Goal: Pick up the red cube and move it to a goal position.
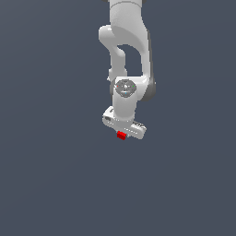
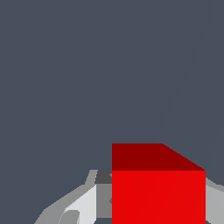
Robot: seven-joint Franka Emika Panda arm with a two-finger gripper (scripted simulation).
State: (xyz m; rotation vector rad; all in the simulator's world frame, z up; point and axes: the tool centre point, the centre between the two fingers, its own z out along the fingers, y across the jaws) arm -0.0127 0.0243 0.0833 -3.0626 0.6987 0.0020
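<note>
The red cube (image 1: 121, 135) is a tiny bright red block right under the white gripper (image 1: 122, 134) in the exterior view. The arm hangs down from the top of that view, and its hand hides the fingers. In the wrist view the red cube (image 2: 158, 192) fills the near part of the picture and sits between the grey fingers (image 2: 81, 205), which press against its sides. The gripper (image 2: 153, 205) is shut on the cube.
A plain dark grey-blue surface (image 1: 55, 175) fills both views. No other object shows.
</note>
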